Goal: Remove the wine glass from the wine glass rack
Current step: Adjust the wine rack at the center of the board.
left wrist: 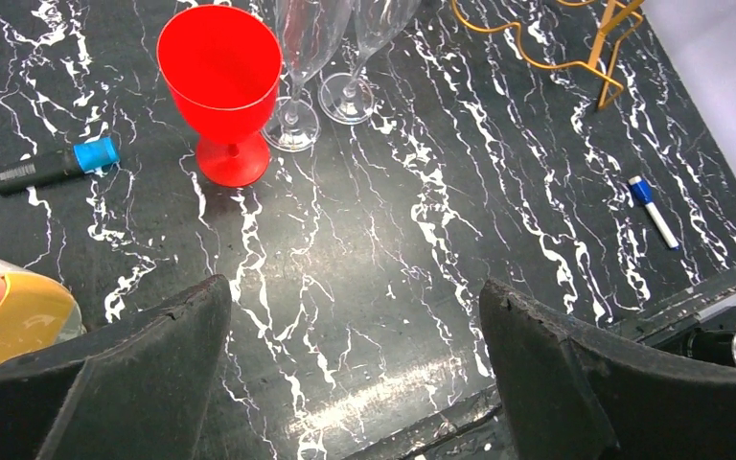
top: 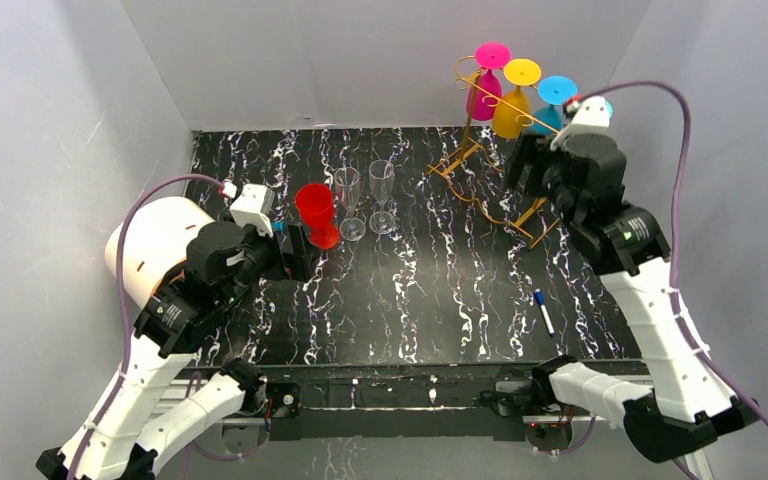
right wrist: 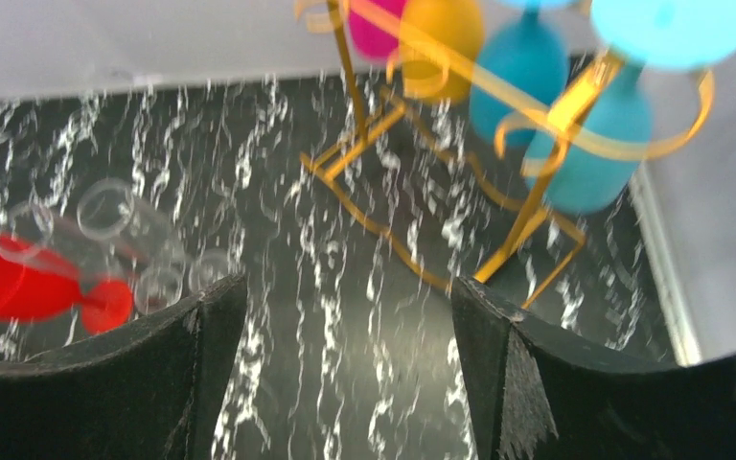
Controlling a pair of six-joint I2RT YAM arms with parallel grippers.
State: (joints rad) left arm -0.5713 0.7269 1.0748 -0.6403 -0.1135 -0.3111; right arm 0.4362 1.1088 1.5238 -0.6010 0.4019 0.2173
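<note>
The gold wire wine glass rack [top: 472,140] stands at the back right of the table. Upside-down glasses hang from its hooks: pink [top: 487,82], yellow [top: 513,105] and blue [top: 552,100]. In the right wrist view the rack [right wrist: 537,129] holds two blue glasses [right wrist: 522,81] [right wrist: 599,144] close ahead and above. My right gripper [top: 525,168] [right wrist: 350,297] is open and empty, just in front of the rack, touching nothing. My left gripper [top: 295,252] [left wrist: 355,297] is open and empty at the left, near a red goblet [top: 316,212] [left wrist: 220,86].
Two clear flutes [top: 348,200] [top: 382,195] stand beside the red goblet. A blue-capped marker [left wrist: 53,165] lies by the left gripper. A white pen [top: 544,310] lies front right. A white cylinder [top: 155,245] sits at the left edge. Grey walls close in the table.
</note>
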